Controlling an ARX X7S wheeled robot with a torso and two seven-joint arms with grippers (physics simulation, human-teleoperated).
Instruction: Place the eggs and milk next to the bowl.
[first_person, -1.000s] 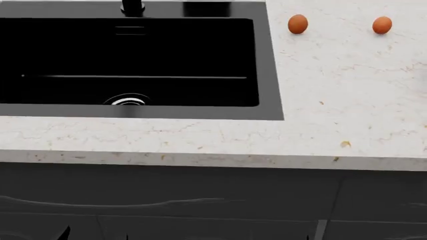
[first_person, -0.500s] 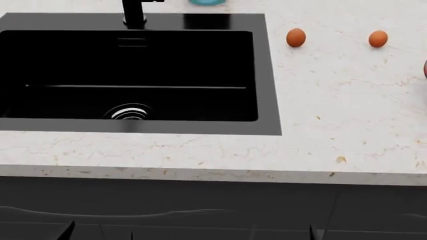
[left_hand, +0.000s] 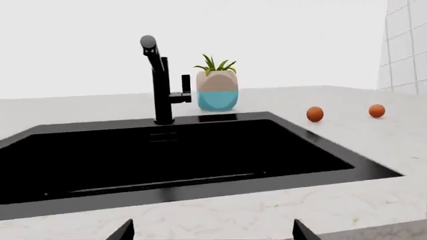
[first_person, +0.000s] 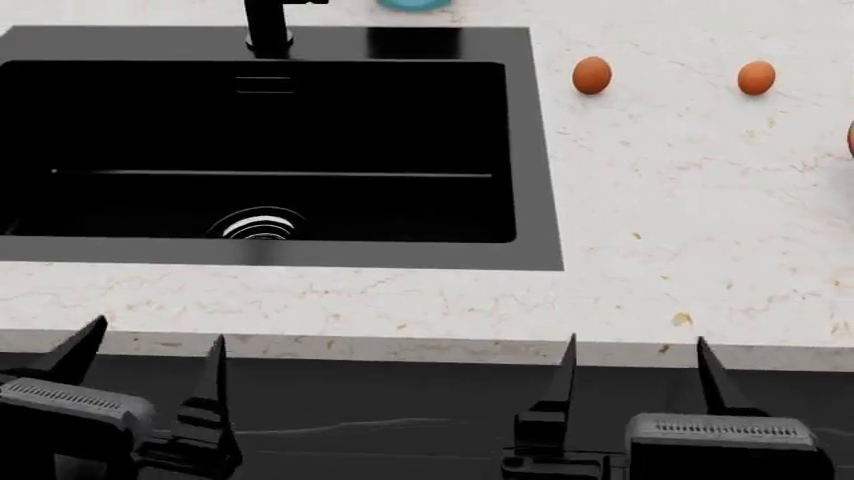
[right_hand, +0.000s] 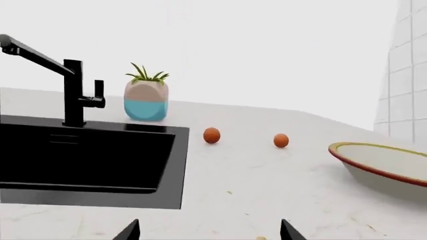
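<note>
Two orange-brown eggs lie on the pale counter right of the sink, one (first_person: 591, 75) near the sink and one (first_person: 755, 77) further right. They also show in the left wrist view (left_hand: 315, 114) (left_hand: 377, 111) and the right wrist view (right_hand: 211, 135) (right_hand: 281, 140). The white bowl (right_hand: 383, 167) with the mustard rim stands right of the eggs; only a sliver of it (first_person: 850, 139) shows at the head view's right edge. The milk is out of view. My left gripper (first_person: 147, 365) and right gripper (first_person: 634, 365) are open and empty, low in front of the counter edge.
A black sink (first_person: 527, 150) with a black tap (left_hand: 159, 80) fills the counter's left part. A teal and brown plant pot (left_hand: 217, 90) stands behind the sink. The counter's front edge (first_person: 400, 345) lies just beyond both grippers, dark cabinet fronts below. A tiled wall (right_hand: 403, 75) rises at the right.
Both grippers have risen into the head view from below, up to the counter's front edge. The head view tilted a little a second ago, then held still.
</note>
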